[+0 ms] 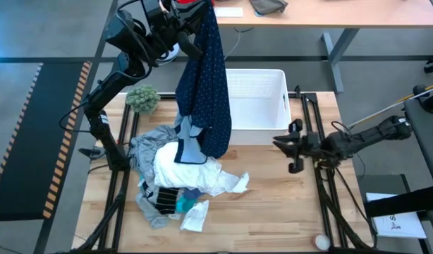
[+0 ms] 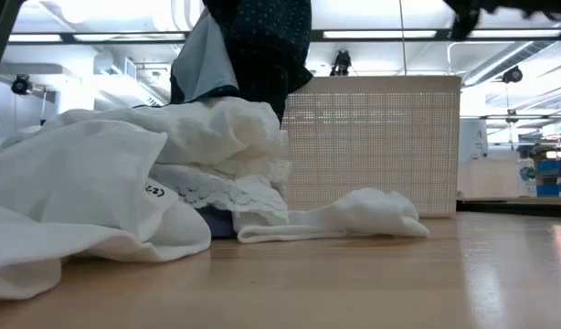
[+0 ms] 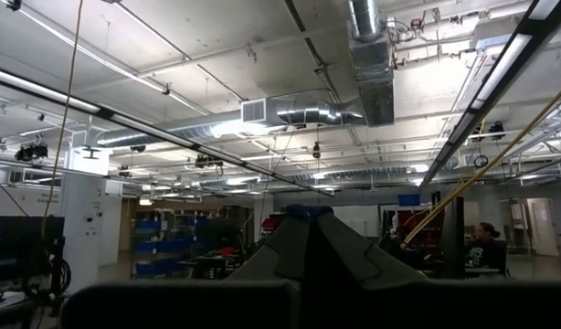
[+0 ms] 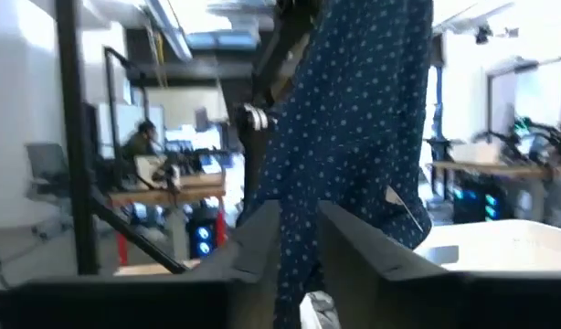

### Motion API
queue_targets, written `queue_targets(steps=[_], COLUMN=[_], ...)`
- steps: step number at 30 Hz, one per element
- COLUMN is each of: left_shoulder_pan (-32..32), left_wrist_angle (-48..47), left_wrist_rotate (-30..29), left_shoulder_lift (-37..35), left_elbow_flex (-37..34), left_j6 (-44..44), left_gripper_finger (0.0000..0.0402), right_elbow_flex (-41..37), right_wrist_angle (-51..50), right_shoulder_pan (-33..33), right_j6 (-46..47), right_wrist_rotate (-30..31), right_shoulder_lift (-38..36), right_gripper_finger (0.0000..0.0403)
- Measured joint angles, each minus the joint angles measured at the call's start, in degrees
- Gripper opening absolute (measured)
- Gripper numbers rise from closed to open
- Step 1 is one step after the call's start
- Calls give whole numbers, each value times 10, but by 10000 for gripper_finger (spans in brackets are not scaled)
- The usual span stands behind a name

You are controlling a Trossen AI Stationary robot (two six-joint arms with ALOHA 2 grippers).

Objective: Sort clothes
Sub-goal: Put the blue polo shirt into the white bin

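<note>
clothes: dotted navy garment (image 1: 208, 85) hung high from the closed left hand (image 1: 190, 15) over the pile (image 1: 180, 169) on the desk (image 1: 273, 212) | limp, light, slack | best pinched at an edge | right hand (image 1: 285, 144) parted, empty, beside the bin (image 1: 259, 106)

The left gripper (image 3: 310, 239) has its dark fingers (image 3: 279, 247) pressed together, a sliver of navy fabric (image 3: 308, 210) at their tips, ceiling ducts (image 3: 372, 64) beyond

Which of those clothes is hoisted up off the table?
The dotted navy garment, hanging from the left hand beside the white bin. The others lie heaped on the table.
</note>
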Motion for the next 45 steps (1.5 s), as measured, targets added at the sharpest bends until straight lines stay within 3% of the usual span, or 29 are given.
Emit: queue_targets(steps=[6, 11, 15, 19, 33, 37, 41, 45], left_shoulder_pan=[0, 0, 0, 0, 0, 0, 0, 0], left_wrist_angle=[0, -1, -4, -19, -37, -39, -42, -42], left_wrist_rotate=[0, 0, 0, 0, 0, 1, 1, 1], left_shoulder_lift=[0, 0, 0, -1, -3, -3, -3, -3], left_elbow_flex=[0, 0, 0, 0, 0, 0, 0, 0], left_j6=[0, -1, -4, -4, 0, 0, 0, 0], left_gripper_finger=[0, 0, 0, 0, 0, 0, 0, 0], right_elbow_flex=[163, 295, 388, 466, 621, 650, 665, 667], right_wrist_angle=[-89, -171, -241, -290, -307, -340, -375, -398], right_shoulder_pan=[-4, -26, -54, -86, -144, -156, -168, -174], right_j6=[31, 74, 97, 116, 131, 143, 151, 142], right_wrist_rotate=[113, 101, 103, 107, 56, 61, 75, 107], right_shoulder_lift=[166, 288, 372, 433, 599, 629, 651, 658], right_gripper_finger=[195, 279, 315, 324, 324, 305, 229, 90])
